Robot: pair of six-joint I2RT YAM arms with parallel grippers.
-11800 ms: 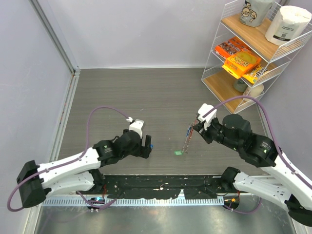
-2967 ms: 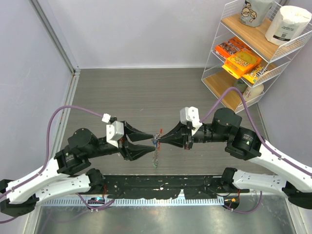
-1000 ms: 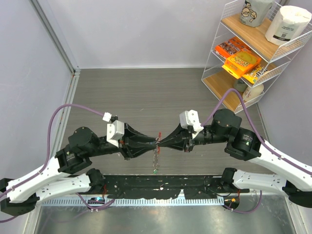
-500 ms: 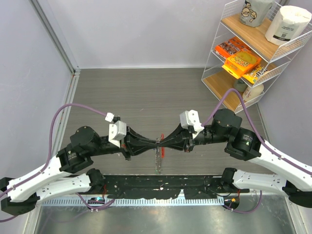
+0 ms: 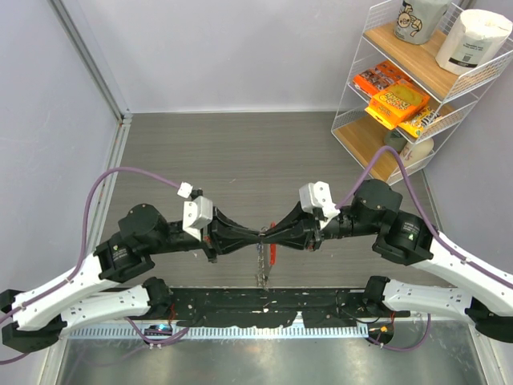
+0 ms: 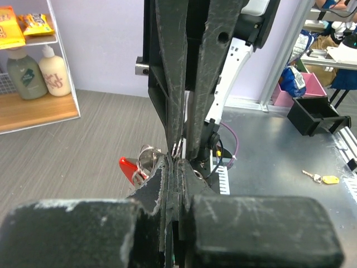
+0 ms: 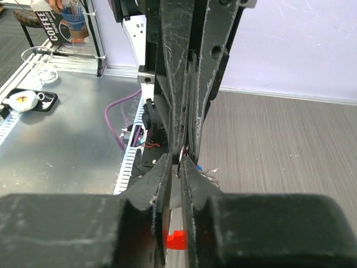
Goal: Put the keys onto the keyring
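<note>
Nearest my bases, the keyring, a small red curved clip joined to a short silvery metal chain and ring, hangs in the air over the near part of the table, right under the spot where my two tools meet. Its red clip sits to the right of the chain.

Just above it my left gripper, black with two long tapered fingers, is pressed fully closed. Its wrist view shows the silvery ring against the left side of its tips, with the clip beside it. What it pinches, I cannot tell.

My right gripper, of the same black build, points at it tip to tip, touching or nearly so. Its fingers stand a narrow slit apart, and I cannot tell whether they grip anything. Of the tiny silvery keys with coloured plastic heads, I can pick out a yellow-headed one on the metal surface, at the right of my left wrist view.

Beyond lies the grey wood-grain table. Farthest, at the right back corner, stands a white wire shelf with wooden boards, carrying orange snack boxes and a white paper roll.
</note>
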